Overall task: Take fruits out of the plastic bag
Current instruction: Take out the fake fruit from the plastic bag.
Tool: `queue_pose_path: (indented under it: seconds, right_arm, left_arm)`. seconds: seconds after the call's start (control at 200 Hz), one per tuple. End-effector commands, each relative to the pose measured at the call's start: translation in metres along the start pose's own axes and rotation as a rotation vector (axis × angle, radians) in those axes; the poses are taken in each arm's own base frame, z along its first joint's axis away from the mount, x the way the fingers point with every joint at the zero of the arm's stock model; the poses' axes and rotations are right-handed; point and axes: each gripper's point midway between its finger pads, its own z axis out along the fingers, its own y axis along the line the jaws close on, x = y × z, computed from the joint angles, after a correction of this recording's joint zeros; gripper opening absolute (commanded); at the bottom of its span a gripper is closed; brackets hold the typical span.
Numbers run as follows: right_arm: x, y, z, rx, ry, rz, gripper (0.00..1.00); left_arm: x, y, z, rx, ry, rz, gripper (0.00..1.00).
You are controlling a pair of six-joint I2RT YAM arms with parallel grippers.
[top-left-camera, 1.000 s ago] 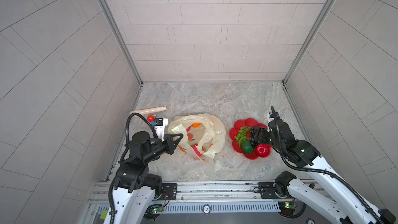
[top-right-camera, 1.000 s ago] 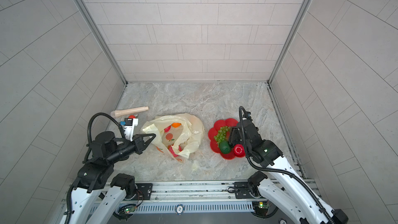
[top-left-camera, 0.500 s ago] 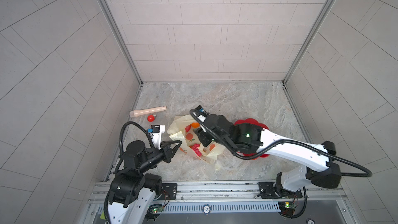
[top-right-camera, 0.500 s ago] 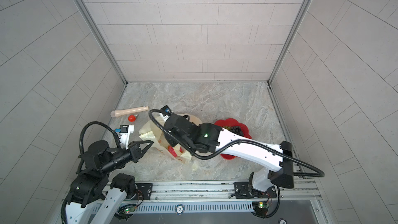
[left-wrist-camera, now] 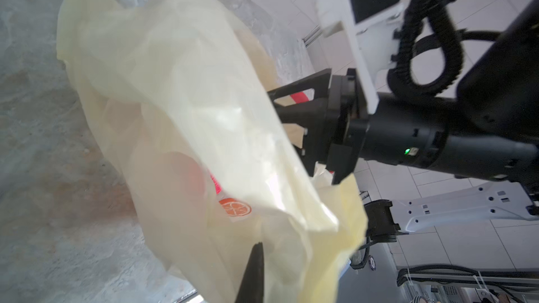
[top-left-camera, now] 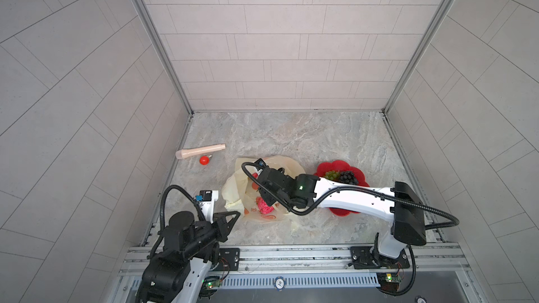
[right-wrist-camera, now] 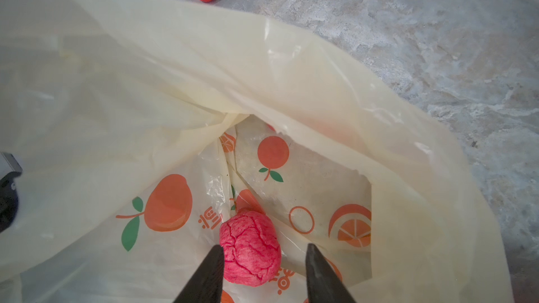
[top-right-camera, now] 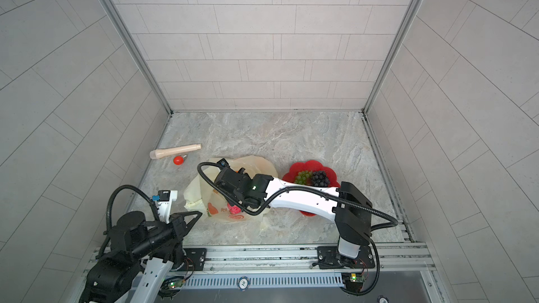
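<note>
The pale-yellow plastic bag [top-left-camera: 235,190] lies at front centre, its mouth held up; it fills the left wrist view [left-wrist-camera: 180,88]. My left gripper [top-left-camera: 237,214] is shut on the bag's near edge, its dark tip [left-wrist-camera: 259,247] under the film. My right gripper [right-wrist-camera: 264,246] reaches inside the bag [right-wrist-camera: 204,77], open, its fingers on either side of a pink wrinkly fruit [right-wrist-camera: 249,253]. That fruit also shows in both top views [top-left-camera: 264,206] [top-right-camera: 234,208]. A green grape bunch [top-left-camera: 332,174] and a dark purple grape bunch [top-left-camera: 348,176] sit on the red plate [top-left-camera: 329,166].
A cream tube [top-left-camera: 201,151] and a small red bulb [top-left-camera: 204,160] lie at the back left, near the wall. My right arm crosses over the plate's [top-right-camera: 309,164] front half. Tiled walls close in three sides.
My right arm has swung from the plate across to the bag and put its gripper inside, over the pink fruit. My left arm has drawn back toward the front, holding the bag.
</note>
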Motion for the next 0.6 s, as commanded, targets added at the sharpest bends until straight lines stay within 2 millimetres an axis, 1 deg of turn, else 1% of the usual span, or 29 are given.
queue_pose_path:
  seconds: [0.0, 0.115, 0.175, 0.255, 0.345, 0.465, 0.595]
  right_arm:
    - [-0.009, 0.006, 0.018, -0.007, -0.027, 0.02, 0.56]
    - [-0.015, 0.003, 0.043, -0.005, -0.037, 0.039, 0.63]
    - [-0.016, -0.003, 0.058, 0.001, -0.022, 0.051, 0.63]
    - [-0.018, -0.009, 0.073, -0.005, -0.005, 0.068, 0.63]
    - [-0.017, -0.015, 0.083, 0.016, 0.003, 0.051, 0.63]
    - [-0.015, -0.027, 0.096, 0.075, 0.016, 0.01, 0.66]
    - [-0.016, -0.039, 0.107, 0.118, 0.009, -0.005, 0.66]
  left_arm:
    - [0.008, 0.01, -0.001, -0.043, 0.018, -0.022, 0.02]
    - [0.004, 0.013, -0.002, -0.067, -0.001, -0.032, 0.02]
    - [0.0, 0.017, -0.004, -0.098, -0.025, -0.047, 0.02]
    - [-0.007, 0.021, -0.009, -0.136, -0.07, -0.058, 0.02]
    - [-0.015, 0.022, -0.012, -0.152, -0.105, -0.052, 0.02]
    - [-0.018, 0.022, -0.011, -0.152, -0.117, -0.056, 0.02]
    - [-0.023, 0.023, -0.011, -0.159, -0.141, -0.069, 0.02]
